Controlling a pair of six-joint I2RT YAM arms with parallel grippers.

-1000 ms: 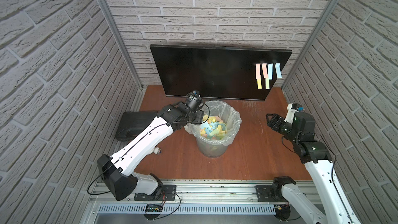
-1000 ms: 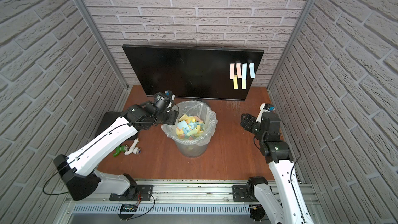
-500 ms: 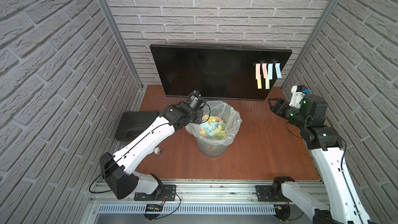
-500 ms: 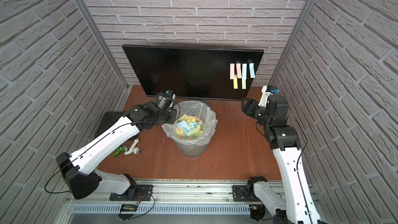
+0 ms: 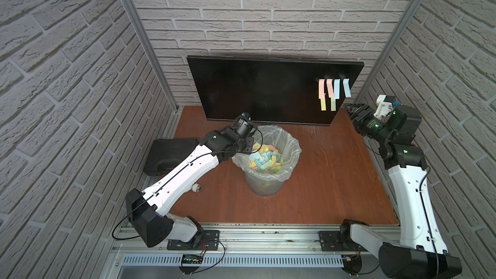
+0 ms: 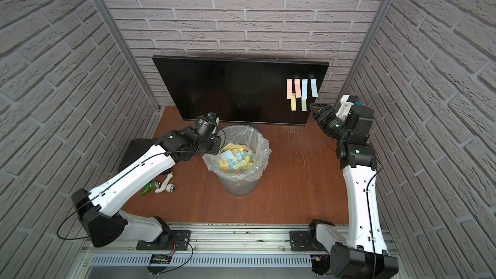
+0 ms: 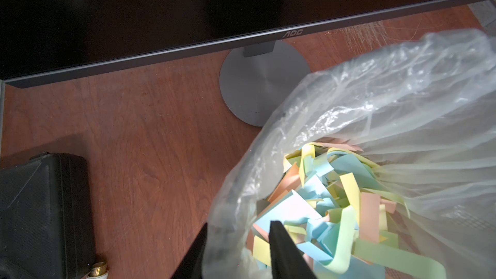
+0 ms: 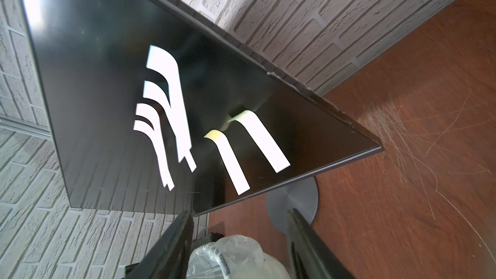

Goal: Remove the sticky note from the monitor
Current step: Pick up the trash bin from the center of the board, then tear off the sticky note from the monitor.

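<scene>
The monitor (image 5: 255,89) (image 6: 228,89) stands at the back of the table. Several sticky notes cling to its right part: pink (image 5: 321,89), blue (image 5: 346,87) (image 6: 314,88), yellow (image 5: 323,104) and green (image 6: 303,104). My right gripper (image 5: 351,108) (image 6: 315,107) hovers open by the screen's lower right corner, just right of the notes, empty. In the right wrist view the notes (image 8: 171,103) glare white ahead of that gripper (image 8: 239,214). My left gripper (image 7: 237,228) is partly open astride the bin's lined rim (image 7: 228,210), at its left side (image 5: 251,147).
The bin (image 5: 292,140) (image 6: 261,140), full of coloured notes, stands mid-table before the monitor's round foot (image 7: 257,84). A black case (image 5: 169,154) (image 7: 40,210) lies at the left. Small pipe fittings (image 6: 161,185) lie under the left arm. Brick walls close in on three sides.
My right arm has risen and swung back toward the monitor's lower right corner, its jaws narrowing a little. The left jaws have stayed at the bin's rim.
</scene>
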